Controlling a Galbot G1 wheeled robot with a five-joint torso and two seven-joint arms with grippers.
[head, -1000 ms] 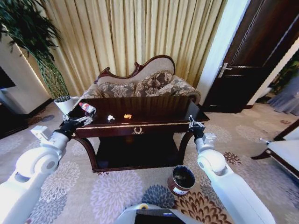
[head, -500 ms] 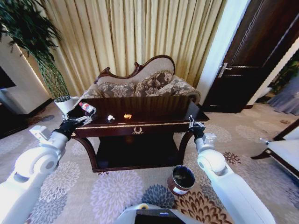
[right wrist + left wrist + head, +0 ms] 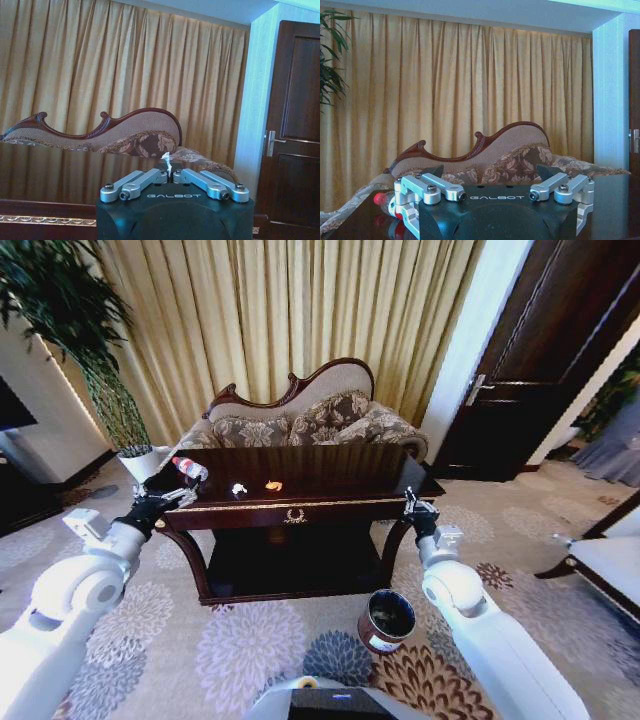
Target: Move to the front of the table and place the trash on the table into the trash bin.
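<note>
I am looking down from the head camera at the table [image 3: 300, 472], which spans the middle of my view with a sofa [image 3: 300, 420] close behind it. The trash bin [image 3: 388, 621] stands on the carpet below the table's front right corner, far lower than the tabletop.

My left gripper [image 3: 172, 499] hovers at the table's front left corner, its fingers spread apart and empty. My right gripper [image 3: 411, 506] sits at the front right corner with its fingers drawn together on a white scrap.

The bottle [image 3: 189, 468] lies on its side near the table's left edge, just past my left gripper. Its long axis runs diagonally, the red cap pointing toward the far left corner and the base toward the table's middle. In the left wrist view its red cap [image 3: 382, 199] peeks out beside the gripper [image 3: 492, 185]. Another white scrap [image 3: 238, 489] and the orange scrap [image 3: 272, 485] rest near each other further toward the centre.

My worry is the bottle: lying round on a glossy top near the edge, a glancing touch could roll it off. The bin is also low and small, so a drop from table height might miss.
</note>
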